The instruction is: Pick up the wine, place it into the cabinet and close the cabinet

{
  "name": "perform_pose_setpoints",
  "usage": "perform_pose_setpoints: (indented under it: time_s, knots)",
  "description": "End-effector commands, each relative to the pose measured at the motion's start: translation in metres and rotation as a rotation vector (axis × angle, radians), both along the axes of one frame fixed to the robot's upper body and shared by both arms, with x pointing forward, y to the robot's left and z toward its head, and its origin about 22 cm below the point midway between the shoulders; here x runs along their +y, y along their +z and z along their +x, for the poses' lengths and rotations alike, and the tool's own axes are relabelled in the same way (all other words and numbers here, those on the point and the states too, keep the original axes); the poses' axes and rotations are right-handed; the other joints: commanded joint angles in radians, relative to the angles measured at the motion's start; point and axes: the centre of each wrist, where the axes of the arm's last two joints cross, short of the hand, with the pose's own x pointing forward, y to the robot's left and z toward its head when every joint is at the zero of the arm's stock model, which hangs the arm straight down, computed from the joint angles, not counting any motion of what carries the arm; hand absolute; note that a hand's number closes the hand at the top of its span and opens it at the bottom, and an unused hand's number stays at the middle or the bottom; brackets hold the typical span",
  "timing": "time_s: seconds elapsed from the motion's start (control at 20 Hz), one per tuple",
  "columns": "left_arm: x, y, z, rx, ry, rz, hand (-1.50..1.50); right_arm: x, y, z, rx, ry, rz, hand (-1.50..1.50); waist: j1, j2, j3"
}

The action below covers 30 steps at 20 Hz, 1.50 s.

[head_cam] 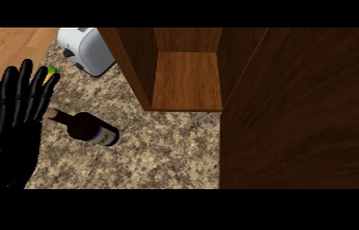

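Open cabinet ahead, counter partly blocked at left

The cabinet (188,81) stood open, its wooden shelf bare and reachable from the near side; its door (291,110) walled off the right. On the granite counter (161,153), the wine bottle (88,127) stood at left, the toaster (85,48) far left. Bare counter stretched between bottle and door.

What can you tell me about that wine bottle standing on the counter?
The wine bottle is dark, nearly black glass with a pale label near its base and a light cork-coloured top. It stands upright on the speckled granite counter, neck pointing up beside the left hand, whose straight fingers are right by the neck. It sits in front of the open cabinet.
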Motion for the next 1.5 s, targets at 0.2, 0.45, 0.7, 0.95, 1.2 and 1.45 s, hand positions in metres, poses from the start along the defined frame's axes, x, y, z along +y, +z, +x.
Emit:
perform_pose_setpoints:
  time_s: [0.2,0.45,0.7,0.95,1.2,1.45]
  knots:
    - [0.069,-0.013,-0.026,-0.062,-0.175,-0.059,-1.50,-0.001,0.002,-0.035,-0.017,0.036,-0.010,-1.50,-0.008,0.008,0.010]
    - [0.065,-0.022,-0.033,0.111,-0.243,-0.285,-1.50,0.000,0.016,-0.049,0.069,0.252,-0.023,-1.50,-0.008,0.009,0.011]
    - [0.066,0.031,-0.047,0.151,-0.293,-0.270,-1.50,0.008,0.053,-0.072,0.066,0.268,-0.012,-1.50,-0.006,0.010,0.012]
    - [0.062,0.037,-0.078,0.151,-0.277,-0.290,-1.50,0.025,0.072,-0.070,0.073,0.260,-0.009,-1.50,-0.001,0.011,0.011]
    - [0.061,0.062,-0.066,0.151,-0.257,-0.300,-1.50,0.021,0.095,-0.087,0.075,0.259,-0.019,-1.50,-0.011,0.010,0.012]
    - [0.059,0.064,-0.081,0.192,-0.258,-0.290,-1.50,0.020,0.112,-0.072,0.085,0.269,-0.025,-1.50,-0.002,0.009,0.011]
